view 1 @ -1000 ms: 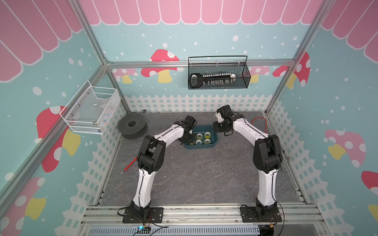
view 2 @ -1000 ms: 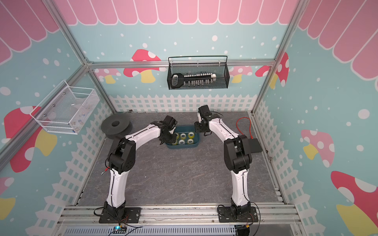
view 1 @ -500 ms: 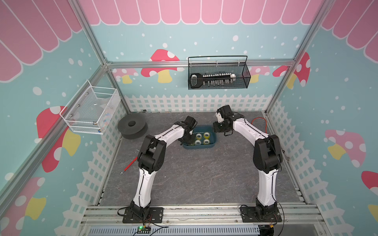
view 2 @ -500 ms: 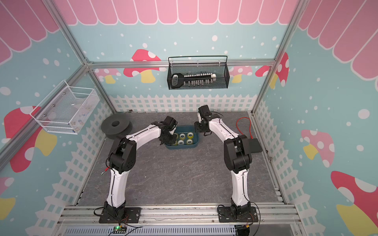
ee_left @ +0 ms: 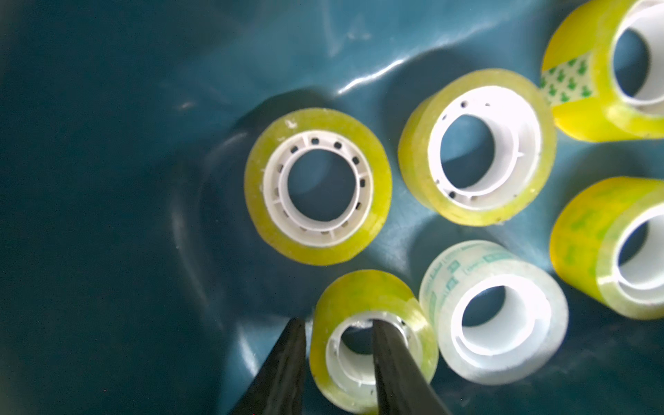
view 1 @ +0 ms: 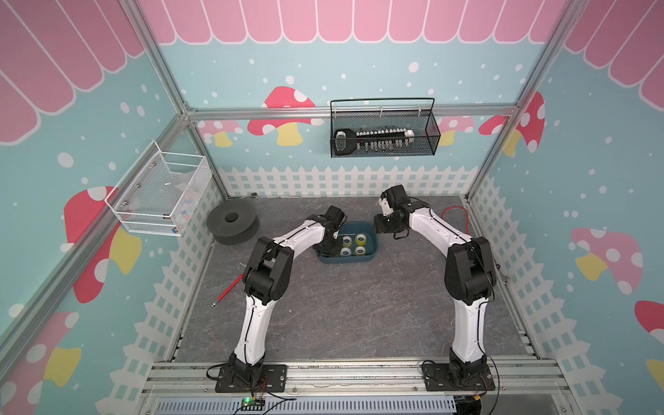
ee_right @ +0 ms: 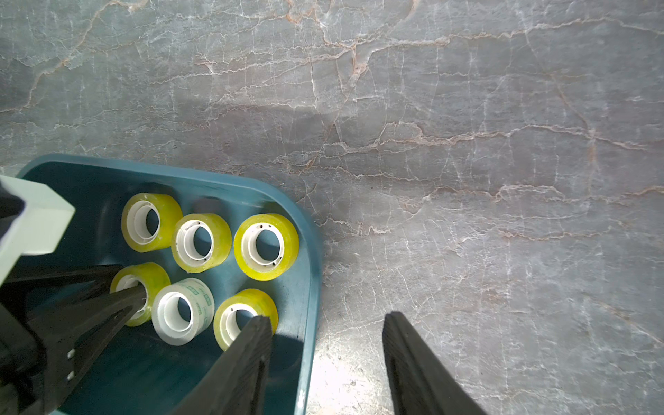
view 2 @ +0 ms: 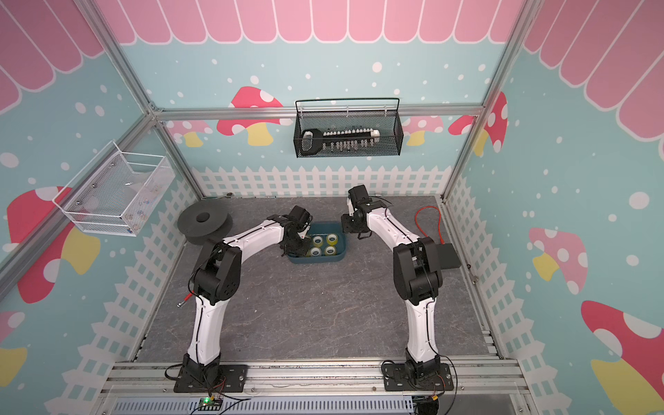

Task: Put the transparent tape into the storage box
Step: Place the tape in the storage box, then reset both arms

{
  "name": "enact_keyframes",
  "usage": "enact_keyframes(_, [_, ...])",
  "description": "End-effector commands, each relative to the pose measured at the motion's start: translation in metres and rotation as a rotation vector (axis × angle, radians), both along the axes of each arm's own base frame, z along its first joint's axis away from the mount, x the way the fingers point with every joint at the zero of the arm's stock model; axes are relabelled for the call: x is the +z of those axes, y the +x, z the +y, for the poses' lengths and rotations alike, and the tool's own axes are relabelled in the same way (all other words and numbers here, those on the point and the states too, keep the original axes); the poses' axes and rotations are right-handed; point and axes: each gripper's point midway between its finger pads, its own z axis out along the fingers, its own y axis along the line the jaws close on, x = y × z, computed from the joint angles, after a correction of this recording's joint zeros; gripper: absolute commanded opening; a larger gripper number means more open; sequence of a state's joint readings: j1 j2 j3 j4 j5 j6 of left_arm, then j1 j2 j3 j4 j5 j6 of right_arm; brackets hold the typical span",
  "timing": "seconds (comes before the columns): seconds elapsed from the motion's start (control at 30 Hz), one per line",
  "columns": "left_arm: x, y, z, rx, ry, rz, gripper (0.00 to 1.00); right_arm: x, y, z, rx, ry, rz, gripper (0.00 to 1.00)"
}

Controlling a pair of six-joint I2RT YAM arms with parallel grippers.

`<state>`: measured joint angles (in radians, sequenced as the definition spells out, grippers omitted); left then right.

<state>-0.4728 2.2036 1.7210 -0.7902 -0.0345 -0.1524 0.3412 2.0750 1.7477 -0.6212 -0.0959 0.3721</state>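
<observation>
The storage box (view 1: 359, 261) (view 2: 316, 260) is a teal tub at the back middle of the table. Several yellow rolls of transparent tape (view 1: 360, 238) and a clear roll (ee_left: 467, 258) (ee_right: 201, 298) stand in it. My left gripper (view 1: 332, 248) (ee_left: 339, 321) reaches down into the box's left end. It is open astride the wall of one yellow roll (ee_left: 359, 291) (ee_right: 154, 276): one finger in the core, the other outside with a thin gap. That roll rests on the box floor. My right gripper (view 1: 381, 230) (ee_right: 327, 316) hovers open over the box's right rim (ee_right: 309, 251), holding nothing.
A black spool (view 1: 233, 222) lies at the back left, and a red-handled tool (view 1: 227, 290) lies by the left fence. An orange cable (view 1: 454, 215) loops at the back right. A black wire basket (view 1: 384, 133) and a white mesh basket (view 1: 158, 194) hang on the walls.
My left gripper's jaws have spread apart around the yellow roll inside the box. Neither arm has visibly shifted, and the right gripper is unchanged.
</observation>
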Motion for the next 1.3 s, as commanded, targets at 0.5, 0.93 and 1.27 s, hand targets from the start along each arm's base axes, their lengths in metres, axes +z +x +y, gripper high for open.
enact_keyframes(0.5, [0.021,0.008,0.013,0.03,0.066,-0.06,0.43,-0.001,-0.001,0.008,0.022,0.008,0.011,0.56])
enact_keyframes(0.93, [0.041,0.015,0.018,0.057,0.078,-0.114,0.49,0.004,0.004,0.01,0.035,0.009,-0.008,0.56])
enact_keyframes(1.27, [0.069,0.025,0.002,0.072,-0.02,-0.159,0.51,0.006,0.004,0.011,0.038,0.013,-0.01,0.56])
